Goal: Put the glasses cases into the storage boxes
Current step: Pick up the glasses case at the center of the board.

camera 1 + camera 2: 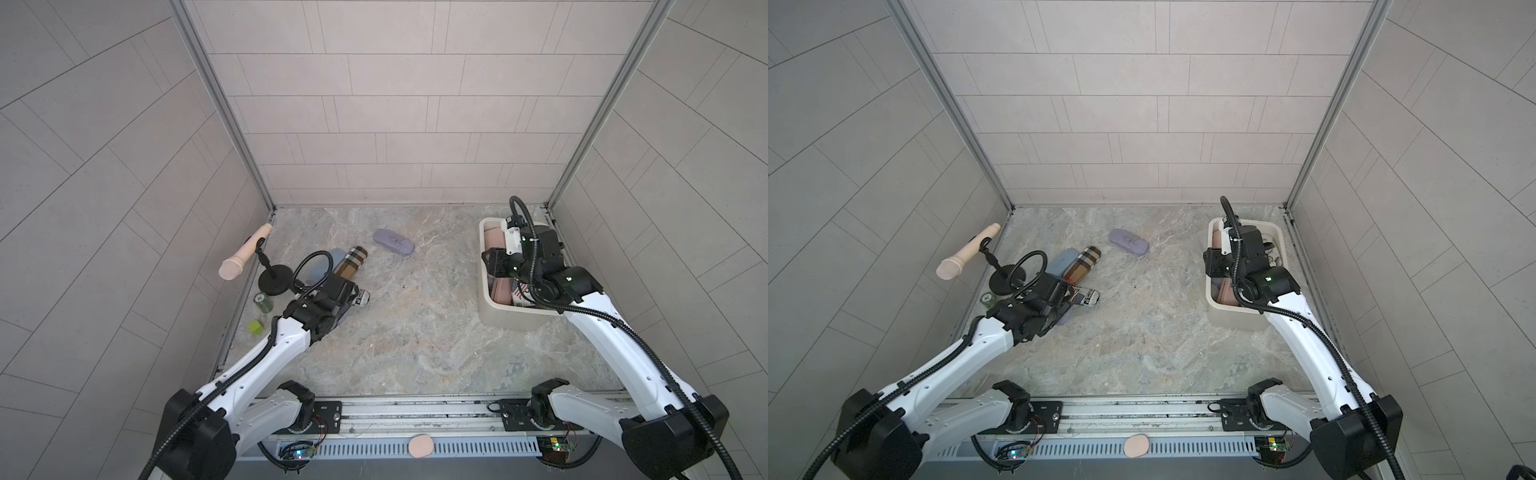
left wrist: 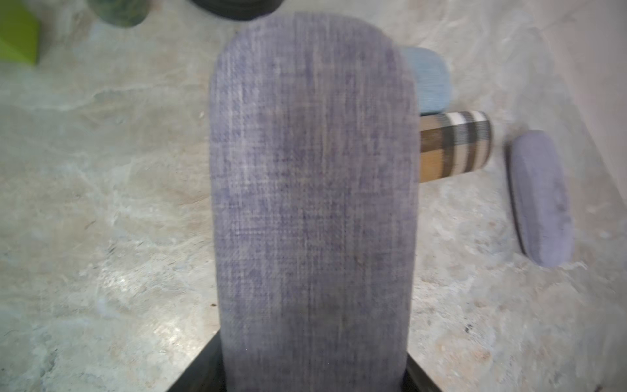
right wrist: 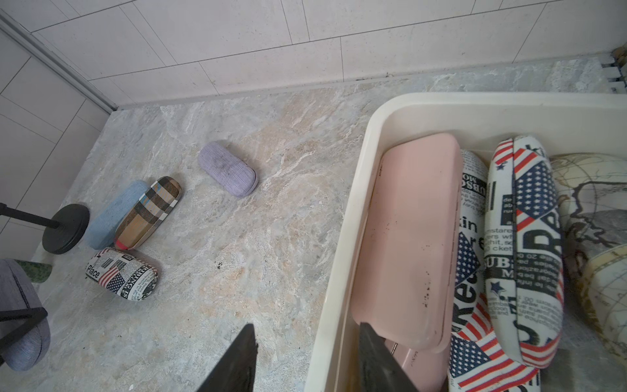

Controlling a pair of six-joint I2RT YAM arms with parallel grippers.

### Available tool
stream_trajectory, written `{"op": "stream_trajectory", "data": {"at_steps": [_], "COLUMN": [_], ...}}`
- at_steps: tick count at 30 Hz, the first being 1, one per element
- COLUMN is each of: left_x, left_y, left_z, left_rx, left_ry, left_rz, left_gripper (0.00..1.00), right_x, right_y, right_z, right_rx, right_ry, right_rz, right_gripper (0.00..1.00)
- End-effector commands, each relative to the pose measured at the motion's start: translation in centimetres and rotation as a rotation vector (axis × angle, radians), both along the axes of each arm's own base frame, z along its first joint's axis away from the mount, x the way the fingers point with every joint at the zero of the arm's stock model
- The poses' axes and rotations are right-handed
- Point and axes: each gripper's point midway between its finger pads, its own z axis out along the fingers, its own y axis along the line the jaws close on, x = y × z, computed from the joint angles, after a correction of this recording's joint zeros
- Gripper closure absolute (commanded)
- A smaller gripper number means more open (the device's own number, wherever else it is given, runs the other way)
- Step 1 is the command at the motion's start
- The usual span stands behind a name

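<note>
- Against the right edge of the tabletop (image 1: 415, 332), near its far corner, the tub (image 1: 509, 318) sits within the right arm's reach. The cases inside lie lengthwise, side by side, probably to leave room for more: a pink case (image 3: 407, 237), at least 2 flag-and-newsprint cases (image 3: 522, 254) and a map-print case (image 3: 597, 220).
- Over the tub's left wall, the right gripper (image 3: 307, 339) hangs with its jaws apart, 1 outside and 1 inside above the pink case, holding nothing. Whether it touches the wall I cannot tell.
- Near the left edge, the left gripper (image 2: 314, 373) is clamped on 1 end of a grey-purple case (image 2: 312, 203), which sticks out lengthwise ahead of the wrist. That grip looks suited to carrying it across to the tub.
- 4 cases lie loose in the far left part: a blue case (image 3: 115, 213) and a plaid case (image 3: 147, 212) touching, a newsprint case (image 3: 122, 278) just beside them, and a lilac case (image 3: 227, 168) apart, nearer the middle.
- "Place" and a barcode are legible on the loose newsprint case. In the tub only fragments like "kin" and "Re" can be read; the fine print is too small.
</note>
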Motion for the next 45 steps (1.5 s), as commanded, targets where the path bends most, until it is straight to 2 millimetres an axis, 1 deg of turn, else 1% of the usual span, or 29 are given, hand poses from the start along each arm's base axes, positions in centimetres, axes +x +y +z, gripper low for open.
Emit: {"op": "stream_trajectory", "data": {"at_steps": [1,3,7,10,12,15,18,21,23,24,28,31,37,45], "left_x": [2.7,4.0,6.3,7.9,8.8,10.2,11.6,12.2,12.5,12.4,11.6,10.6,9.3,8.1], "left_y": [-1.5,-3.6,-8.1,-12.1,-14.7,-16.4,-18.2,-20.4,-21.4,-22.0,-23.0,-23.6,-25.5,-27.4], "left_z": [4.6,6.1,7.8,8.7,9.8,11.0,12.1,12.9,13.1,12.9,10.5,9.4,9.3,8.7], "left_rx": [0.172,0.223,0.284,0.260,0.262,0.305,0.320,0.291,0.276,0.268,0.217,0.176,0.108,0.030], "left_ry": [-0.107,-0.125,-0.146,-0.202,-0.248,-0.286,-0.359,-0.431,-0.465,-0.475,-0.442,-0.427,-0.433,-0.446], "left_rz": [-0.115,-0.207,-0.390,-0.542,-0.662,-0.742,-0.795,-0.875,-0.915,-0.942,-1.006,-1.038,-1.112,-1.188], "left_gripper": [0.51,0.51,0.51,0.51,0.51,0.49,0.49,0.49,0.49,0.49,0.49,0.49,0.50,0.50], "right_x": [-0.1,-0.2,-0.6,-0.8,-0.8,-0.6,-0.5,-0.4,-0.4,-0.4,-0.3,-0.1,0.9,2.1], "right_y": [-0.1,-0.6,-1.7,-2.3,-2.5,-2.6,-2.7,-2.9,-3.0,-2.9,-2.4,-1.6,0.3,3.0], "right_z": [0.4,1.1,2.5,2.5,2.4,2.5,3.1,3.7,3.9,3.9,3.5,3.3,3.7,4.4], "right_rx": [0.004,-0.011,-0.051,-0.059,-0.061,-0.054,-0.042,-0.029,-0.014,-0.005,0.036,0.090,0.210,0.283], "right_ry": [-0.018,-0.028,-0.071,-0.078,-0.074,-0.077,-0.100,-0.118,-0.124,-0.124,-0.111,-0.100,-0.092,-0.077], "right_rz": [-0.006,-0.030,-0.061,-0.085,-0.094,-0.108,-0.123,-0.142,-0.153,-0.154,-0.152,-0.137,-0.097,-0.011], "right_gripper": [0.49,0.49,0.49,0.49,0.49,0.49,0.47,0.47,0.47,0.47,0.47,0.47,0.43,0.34]}}
